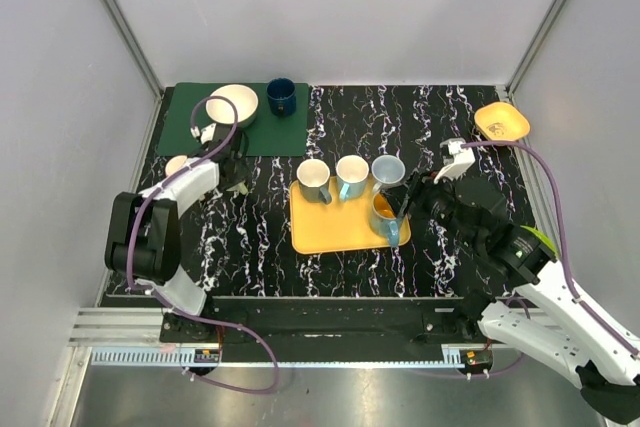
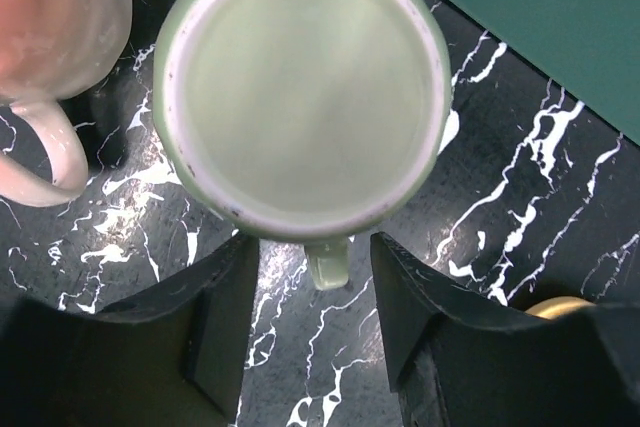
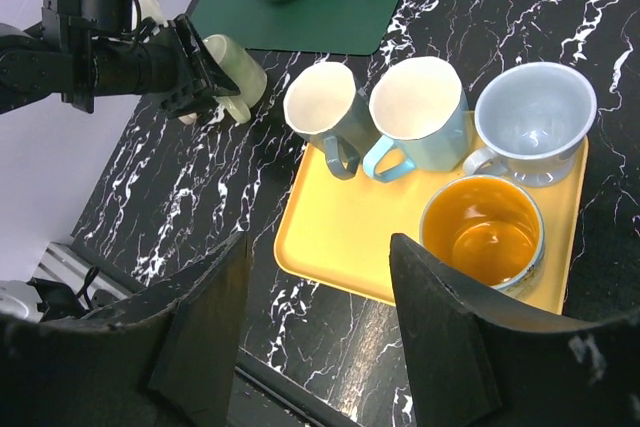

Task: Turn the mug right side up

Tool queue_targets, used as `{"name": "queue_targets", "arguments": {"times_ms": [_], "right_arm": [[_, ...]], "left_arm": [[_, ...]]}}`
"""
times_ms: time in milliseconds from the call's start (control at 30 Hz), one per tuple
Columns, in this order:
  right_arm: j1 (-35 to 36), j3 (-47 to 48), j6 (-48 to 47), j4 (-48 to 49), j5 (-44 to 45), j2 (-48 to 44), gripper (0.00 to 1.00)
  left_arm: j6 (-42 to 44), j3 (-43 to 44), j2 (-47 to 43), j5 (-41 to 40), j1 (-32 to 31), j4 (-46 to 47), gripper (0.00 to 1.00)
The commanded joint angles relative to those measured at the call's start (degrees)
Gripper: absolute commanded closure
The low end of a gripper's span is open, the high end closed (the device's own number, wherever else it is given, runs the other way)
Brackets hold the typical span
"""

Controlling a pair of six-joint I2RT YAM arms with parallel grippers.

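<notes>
Beside a pinkish mug (image 2: pixel 40 47), the pale green mug (image 2: pixel 300 87) is stood base-up on the worktop (image 2: pixel 520 247), its handle (image 2: pixel 328 265) framed by the left gripper (image 2: pixel 315 247), spread apart; the body should be clamped firmly before rotation. The right gripper (image 3: pixel 318 247) is spread apart over the yellow tray (image 3: pixel 340 217).

Marbled table (image 1: pixel 450 117) bears green mat (image 1: pixel 180 127), yellow tray (image 1: pixel 330 232), pale green mug (image 2: pixel 300 87) (beside the mat).

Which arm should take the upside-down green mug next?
Left. The left gripper, open, hangs right over the mug, whose handle points between its fingers. The right gripper is open above the tray, well away.
</notes>
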Motion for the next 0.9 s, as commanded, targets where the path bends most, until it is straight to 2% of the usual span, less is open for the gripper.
{"name": "queue_targets", "arguments": {"times_ms": [0, 233, 400, 500, 533, 700, 733, 867], "right_arm": [[0.4, -0.6, -1.3, 2.1, -0.8, -0.2, 0.36], [0.4, -1.4, -1.3, 2.3, -1.8, 0.9, 0.36], [0.4, -2.0, -1.4, 2.3, -1.5, 1.1, 0.36], [0.5, -2.3, -1.3, 2.3, -1.4, 1.2, 0.36], [0.5, -2.3, -1.4, 2.2, -1.4, 1.3, 0.36], [0.5, -2.5, -1.3, 2.2, -1.4, 1.4, 0.36], [0.5, -2.4, -1.2, 2.2, -1.6, 1.5, 0.36], [0.5, -2.2, -1.2, 2.3, -1.8, 2.0, 0.36]], "left_arm": [[-1.0, 2.2, 2.2, -0.4, 1.2, 2.8, 0.49], [-5.2, -0.5, 2.1, -2.7, 2.1, 7.0, 0.53], [-4.3, -0.1, 1.3, -4.2, 2.4, 7.8, 0.54], [-3.7, 0.2, 1.9, -3.9, 2.9, 7.7, 0.66], [-3.7, 0.1, 2.1, -3.7, 2.9, 8.1, 0.74], [-3.4, -0.7, 1.7, -3.1, 3.3, 8.6, 0.97], [-3.4, -0.9, 1.6, -3.1, 3.3, 8.6, 1.0], [-3.5, -1.5, -1.5, -1.2, 3.4, 8.4, 1.0]]}}
